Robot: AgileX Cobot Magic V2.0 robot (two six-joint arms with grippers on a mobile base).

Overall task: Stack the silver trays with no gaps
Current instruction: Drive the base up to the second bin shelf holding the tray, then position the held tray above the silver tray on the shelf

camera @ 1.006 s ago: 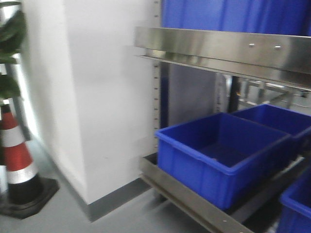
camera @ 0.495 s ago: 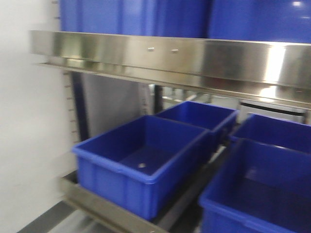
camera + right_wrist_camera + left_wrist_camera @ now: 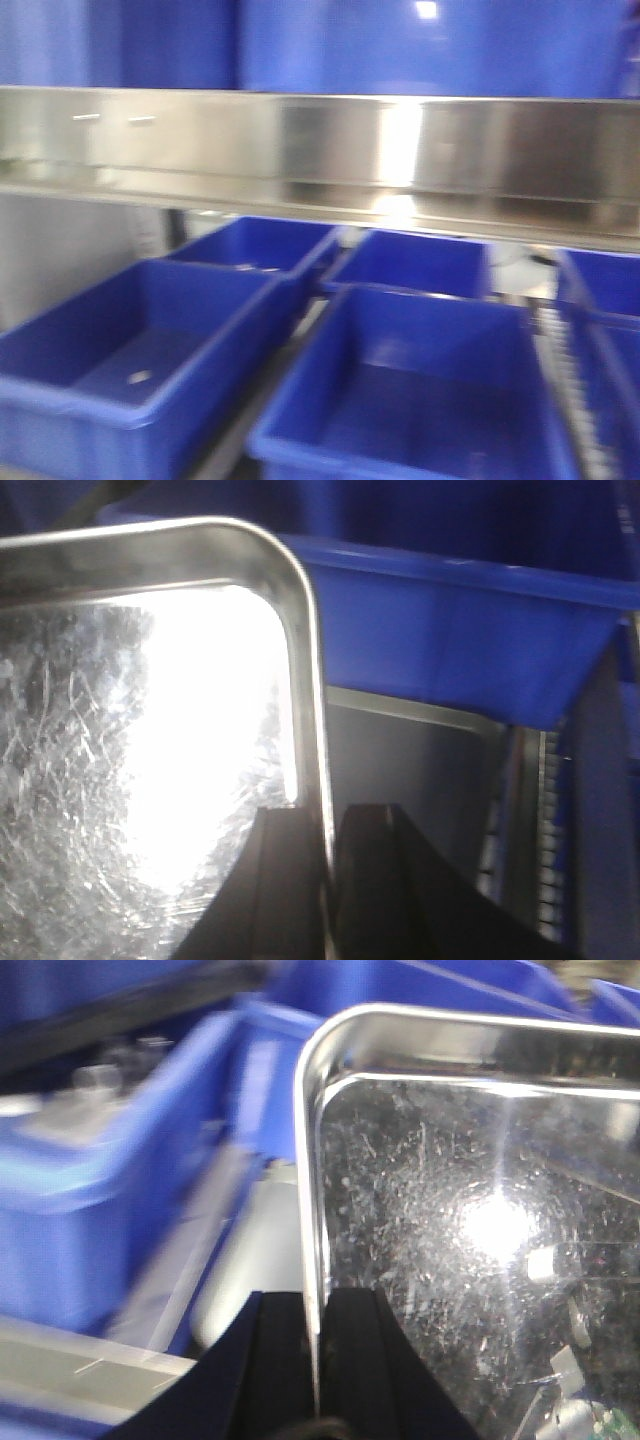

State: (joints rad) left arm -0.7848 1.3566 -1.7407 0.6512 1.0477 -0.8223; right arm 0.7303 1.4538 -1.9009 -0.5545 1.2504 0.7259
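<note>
Blue bins (image 3: pixel 420 330) fill the lower shelf in the front view, standing in rows side by side. A long steel shelf rail (image 3: pixel 320 150) crosses above them, with more blue above that. No tray and no arm shows in this view, which is soft with blur.

Both wrist views show a silver tray (image 3: pixel 450 1210), scratched and throwing back a bright glare. The left gripper (image 3: pixel 315 1350) has its two dark jaws pressed together on the tray's thin left rim, just short of a rounded corner. The right gripper (image 3: pixel 328 880) is likewise clamped on a rim near a rounded corner, with a blue bin wall beyond it. It looks to be the same tray, pinched on opposite edges (though no single picture shows both grips at once). The tray sits among the bins. Whether it hangs free or rests on something cannot be told.

As for progress, one tray appears secured by both arms, so the pick-up seems done. No second tray can be seen anywhere, so nothing shows as stacked. The main work is probably yet to come: carrying this tray to its partner, squaring the rims and seating it flush.

No brand, label or readable writing appears in any view.
</note>
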